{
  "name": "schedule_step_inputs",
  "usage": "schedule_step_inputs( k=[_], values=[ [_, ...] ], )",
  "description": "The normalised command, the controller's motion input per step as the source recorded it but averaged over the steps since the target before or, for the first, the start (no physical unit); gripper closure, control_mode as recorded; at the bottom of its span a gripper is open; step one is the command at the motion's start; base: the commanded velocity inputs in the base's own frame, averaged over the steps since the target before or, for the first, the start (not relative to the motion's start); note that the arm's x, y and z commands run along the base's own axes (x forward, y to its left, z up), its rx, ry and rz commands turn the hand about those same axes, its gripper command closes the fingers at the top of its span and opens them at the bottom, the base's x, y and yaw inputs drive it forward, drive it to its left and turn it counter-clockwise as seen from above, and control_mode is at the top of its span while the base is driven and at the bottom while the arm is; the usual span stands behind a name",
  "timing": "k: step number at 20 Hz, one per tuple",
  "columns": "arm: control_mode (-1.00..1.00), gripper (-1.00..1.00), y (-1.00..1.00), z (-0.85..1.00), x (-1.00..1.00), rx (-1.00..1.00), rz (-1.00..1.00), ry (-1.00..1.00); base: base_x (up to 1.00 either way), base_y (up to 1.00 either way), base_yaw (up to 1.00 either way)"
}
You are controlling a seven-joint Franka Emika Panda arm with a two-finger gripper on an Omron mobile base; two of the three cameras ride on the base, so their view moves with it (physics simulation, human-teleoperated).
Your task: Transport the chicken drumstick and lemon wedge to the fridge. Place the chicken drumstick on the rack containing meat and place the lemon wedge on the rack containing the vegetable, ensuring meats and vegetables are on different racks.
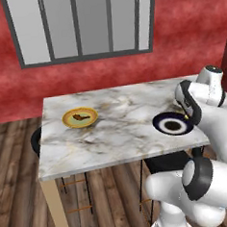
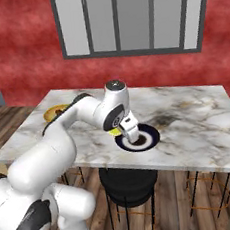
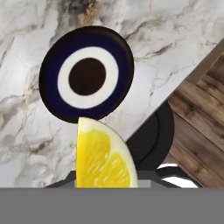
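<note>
Gripping the lemon wedge (image 3: 104, 158), the gripper (image 2: 130, 134) hangs above a dark-rimmed plate (image 3: 52, 94) on the marble table (image 1: 121, 129)

No writing is legible; the wedge is bright yellow with a pale rind, and the drumstick (image 1: 81, 117) lies on a yellow plate (image 1: 68, 122) well apart

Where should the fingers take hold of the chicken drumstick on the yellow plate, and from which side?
Probably from straight above, closing across the narrower part of the chicken drumstick. It lies flat in the yellow plate, whose raised rim would block a sideways approach. Its exact shape is too small to tell. The gripper is shut on the lemon wedge now.
</note>
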Motion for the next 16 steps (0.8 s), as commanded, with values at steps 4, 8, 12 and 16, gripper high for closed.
schedule_step_inputs(
  k=[4, 8, 12, 16],
  values=[
    [-1.0, 1.0, 0.35, 0.6, -0.54, -0.05, 0.0, -0.05, 0.0, 0.0, 0.0],
    [-1.0, 1.0, 0.04, 0.63, -0.59, -0.01, 0.0, 0.0, 0.0, 0.0, 0.0],
    [-1.0, 1.0, 0.01, 0.58, -0.63, 0.0, 0.04, 0.0, 0.0, 0.0, 0.0],
    [-1.0, 1.0, 0.09, 0.41, -0.62, 0.0, 0.07, -0.02, 0.0, 0.0, 0.0]
  ],
)
